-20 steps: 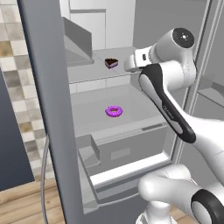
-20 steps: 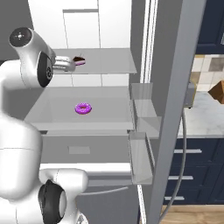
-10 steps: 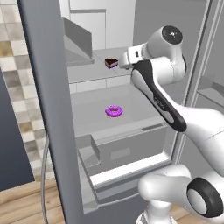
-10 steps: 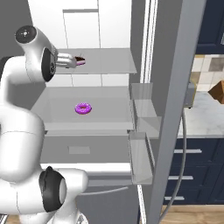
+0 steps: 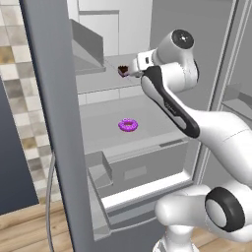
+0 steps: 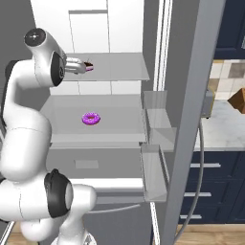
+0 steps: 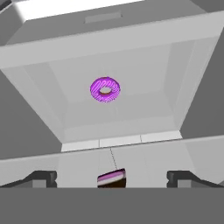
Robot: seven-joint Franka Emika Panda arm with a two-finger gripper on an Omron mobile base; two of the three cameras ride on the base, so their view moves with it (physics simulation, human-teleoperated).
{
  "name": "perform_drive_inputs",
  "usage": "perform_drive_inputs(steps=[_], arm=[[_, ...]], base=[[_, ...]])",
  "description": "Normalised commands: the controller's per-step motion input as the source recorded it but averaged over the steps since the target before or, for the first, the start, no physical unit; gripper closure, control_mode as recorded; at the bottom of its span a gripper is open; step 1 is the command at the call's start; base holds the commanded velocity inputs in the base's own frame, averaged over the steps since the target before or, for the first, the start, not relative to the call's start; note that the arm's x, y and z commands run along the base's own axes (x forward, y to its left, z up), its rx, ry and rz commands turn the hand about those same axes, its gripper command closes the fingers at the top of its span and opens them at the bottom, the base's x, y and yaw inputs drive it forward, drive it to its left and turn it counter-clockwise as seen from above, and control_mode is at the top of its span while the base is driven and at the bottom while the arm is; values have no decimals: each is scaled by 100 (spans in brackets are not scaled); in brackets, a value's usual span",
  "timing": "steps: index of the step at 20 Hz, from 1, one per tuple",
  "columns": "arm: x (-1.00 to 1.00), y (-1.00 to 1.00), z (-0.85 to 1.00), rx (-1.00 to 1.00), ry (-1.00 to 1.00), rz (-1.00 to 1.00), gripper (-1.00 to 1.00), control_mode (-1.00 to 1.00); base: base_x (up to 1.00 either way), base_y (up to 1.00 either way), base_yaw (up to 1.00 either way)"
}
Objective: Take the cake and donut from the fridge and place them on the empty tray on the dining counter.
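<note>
Left base view: gripper [image 5: 129, 75] advanced since a second ago to the cake [image 5: 123, 71] on the fridge [image 5: 162, 29] upper shelf, donut [image 5: 128, 125] unmoved one shelf below, right base view: gripper [image 6: 86, 66] at cake [image 6: 89, 66], hand view: jaws wide open, cake [image 7: 111, 178] between fingertips [image 7: 43, 177], ungripped.

Matt grey fridge [image 5: 47, 123] shelves; donut [image 5: 128, 125] icing glossy; cake [image 7: 112, 179] looks smooth, perhaps matt.

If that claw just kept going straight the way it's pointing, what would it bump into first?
Most likely the cake: it sits on the upper fridge shelf between the tips of the open gripper. How close it is I can't judge.
</note>
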Motion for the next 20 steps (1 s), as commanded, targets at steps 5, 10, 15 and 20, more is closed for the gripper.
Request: perform_drive_inputs(steps=[5,10,15,20], arm=[[33,12,-14,0,1,0,-100,-100],[37,0,-16,0,1,0,-100,-100],[39,5,-1,0,0,0,-100,-100],[36,4,-1,0,0,-2,-100,-100]], base=[[0,0,0],[0,0,0],[0,0,0],[0,0,0]])
